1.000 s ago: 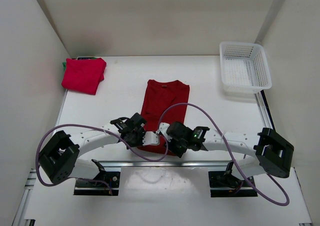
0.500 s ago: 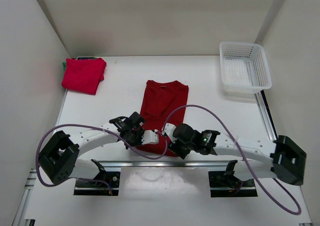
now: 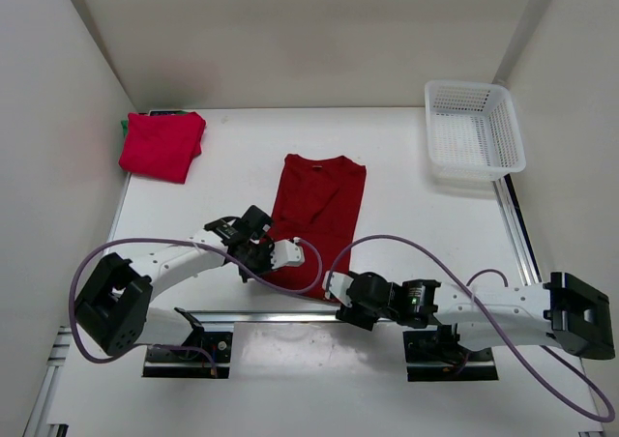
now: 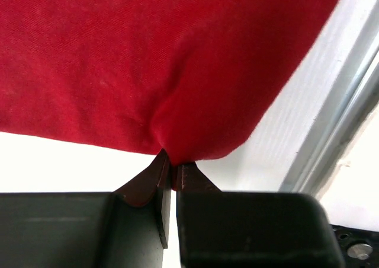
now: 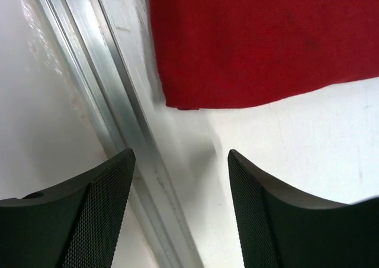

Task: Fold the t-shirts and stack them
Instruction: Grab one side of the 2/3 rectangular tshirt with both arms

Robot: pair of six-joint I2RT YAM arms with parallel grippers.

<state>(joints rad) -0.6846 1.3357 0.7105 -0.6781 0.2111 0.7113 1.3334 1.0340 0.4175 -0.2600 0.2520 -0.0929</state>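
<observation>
The spread t-shirt (image 3: pixel 319 200) is plain deep red; the folded t-shirt (image 3: pixel 162 145) is brighter red, with a sliver of green t-shirt (image 3: pixel 125 125) beneath. The basket (image 3: pixel 474 128) is white mesh, the table (image 3: pixel 416 215) white, the cables (image 3: pixel 145 243) purple, and the arms (image 3: pixel 174 260) white and black.

White links (image 3: pixel 174 259) joined by black joint housings (image 3: pixel 114 306). Purple cable (image 3: pixel 392 237) looped behind right tool (image 5: pixel 180 156); black fingers (image 5: pixel 260 220) faced with fine mesh texture.

A robotics lab cell is indicated. A white tabletop (image 3: pixel 406 195) is enclosed by plain panels (image 3: pixel 290 41), and an aluminium rail (image 3: pixel 251 315) is seen across the frame's lower middle.
</observation>
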